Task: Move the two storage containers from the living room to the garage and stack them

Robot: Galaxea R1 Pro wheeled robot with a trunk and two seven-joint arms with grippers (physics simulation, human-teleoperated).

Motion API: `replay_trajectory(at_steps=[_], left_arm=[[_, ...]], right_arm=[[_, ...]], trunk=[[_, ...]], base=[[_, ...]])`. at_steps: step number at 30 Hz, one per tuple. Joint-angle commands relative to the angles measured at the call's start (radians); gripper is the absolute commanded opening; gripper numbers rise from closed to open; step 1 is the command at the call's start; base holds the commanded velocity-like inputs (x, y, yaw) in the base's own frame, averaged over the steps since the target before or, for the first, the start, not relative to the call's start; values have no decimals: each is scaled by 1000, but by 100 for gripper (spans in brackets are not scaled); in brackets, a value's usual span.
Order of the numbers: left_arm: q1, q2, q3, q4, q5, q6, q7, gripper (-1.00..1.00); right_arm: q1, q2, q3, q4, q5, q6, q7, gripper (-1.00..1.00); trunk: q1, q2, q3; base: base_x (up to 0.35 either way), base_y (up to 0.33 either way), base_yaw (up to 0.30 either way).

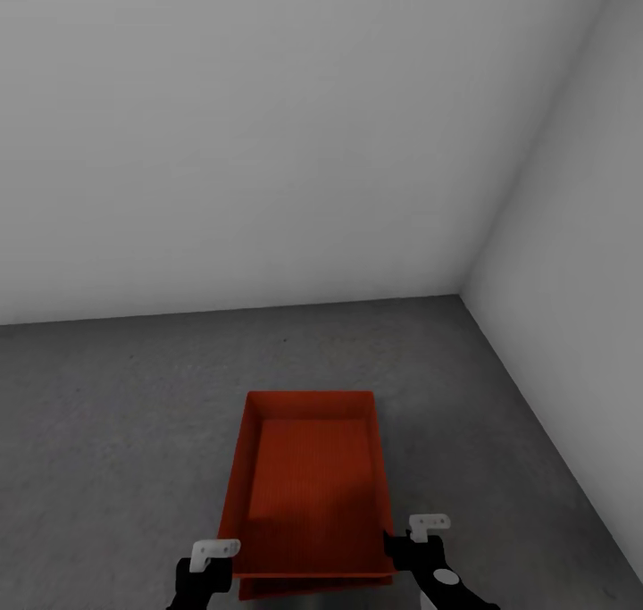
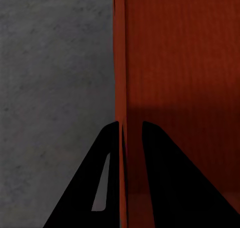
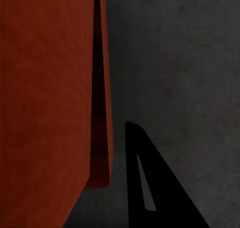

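In the head view an orange-red storage container [image 1: 313, 485] sits low in front of the robot over the dark grey concrete floor [image 1: 116, 413] of the garage, near the corner where two pale grey walls [image 1: 268, 146] meet. Along its near edge a second red rim seems to peek out underneath, so it may already be resting on or hovering just above the other container, though I cannot tell whether they touch. The left end effector [image 1: 212, 558] is at the container's left near corner; its wrist view shows the thin wall [image 2: 120, 63] running between two dark fingers [image 2: 100, 178], one outside and one inside, but it is not pinching that wall. The right end effector [image 1: 420, 538] is at the right near corner, and its wrist view shows one dark finger [image 3: 150, 188] just outside the right wall [image 3: 102, 113], with the other finger hidden; whether it is clamped I cannot tell. To do this step well, both arms should lower together so the bin stays level, keeping its edges square over the lower bin. The thin walls may flex, so the release should come only once the bottom is fully seated, opening both sides evenly and lifting straight up to avoid dragging the bin askew.
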Motion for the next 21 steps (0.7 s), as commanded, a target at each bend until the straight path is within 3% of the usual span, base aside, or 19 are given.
replay_trajectory(at_steps=[1, 14, 15, 19, 20, 21], left_arm=[[-1, 0, 20, 3, 18, 12, 7, -100], [-1, -2, 20, 1, 18, 12, 8, -100], [-1, -2, 20, 1, 18, 12, 8, 100], [-1, -2, 20, 1, 18, 12, 8, 100], [-1, -2, 20, 1, 18, 12, 8, 100], [-1, -2, 20, 1, 18, 13, 8, 100]], right_arm=[[0, -15, -3, 3, -3, -4, -9, -100], [0, -15, -3, 3, -3, -4, -9, -100], [0, -15, -3, 3, -3, -4, -9, -100], [0, -15, -3, 3, -3, -3, -9, -100], [0, -15, -3, 3, -3, -3, -9, 100], [0, -15, -3, 3, -3, -3, -9, 100]], trunk=[[0, 0, -1], [0, 0, -1], [0, 0, -1], [0, 0, -1], [0, 0, -1], [0, 0, -1]], base=[[0, 0, 0], [0, 0, 0], [0, 0, 0], [0, 0, 0], [0, 0, 0], [0, 0, 0]])
